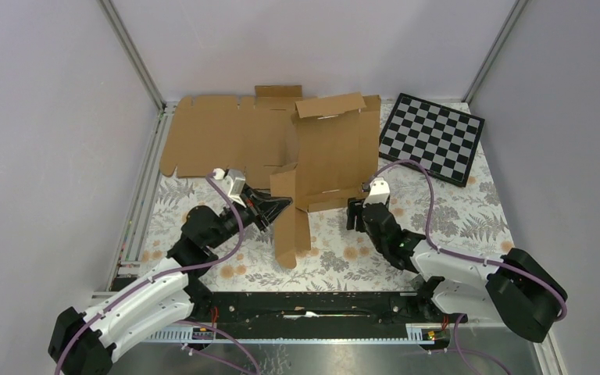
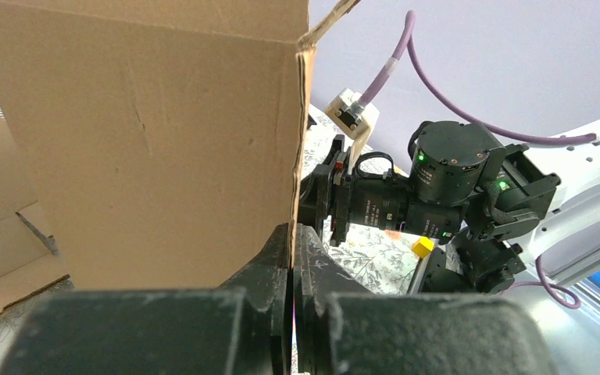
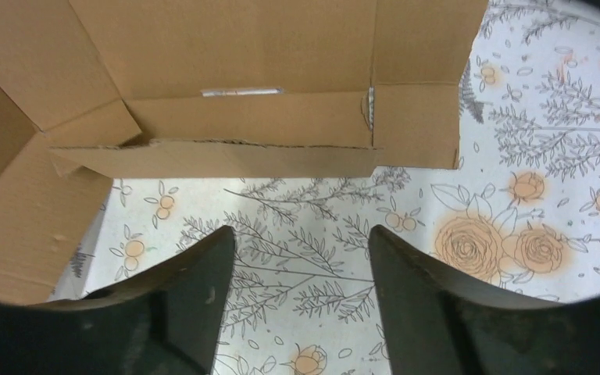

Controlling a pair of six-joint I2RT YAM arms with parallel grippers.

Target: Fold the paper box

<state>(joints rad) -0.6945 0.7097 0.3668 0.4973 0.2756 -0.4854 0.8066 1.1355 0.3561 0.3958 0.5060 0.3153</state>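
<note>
**Side flap pinched up — near flap waits**

Pale lilac walls point(image 1: 320, 39) close in a worktop point(image 1: 469, 226) covered in a floral print. On it, near the middle, lies the paper box point(image 1: 336, 152), partly formed: its base panel is flat, a rear flap is tipped up, and a long side flap on the left stands raised toward the arms. Behind and to the left a second cardboard sheet point(image 1: 219, 137) lies flat, its edge under or against the box — which, I cannot tell. A checkerboard point(image 1: 433, 137) sits at the right rear, just beside the box.

The left claw point(image 2: 291, 242) is clamped on the upper edge of that raised side flap; the card runs straight into the closed fingers. The right claw point(image 3: 301, 234) stands apart and empty above the cloth, with the box's near flap just ahead of it, lifted a little but untouched.

The step in hand looks like raising the walls, with most of the folding not yet done. The next move probably calls for the right claw to go forward, catch the near flap and turn it upright while the left holds its side steady. Thin card may buckle or slide on the cloth if pushed off-square.
</note>
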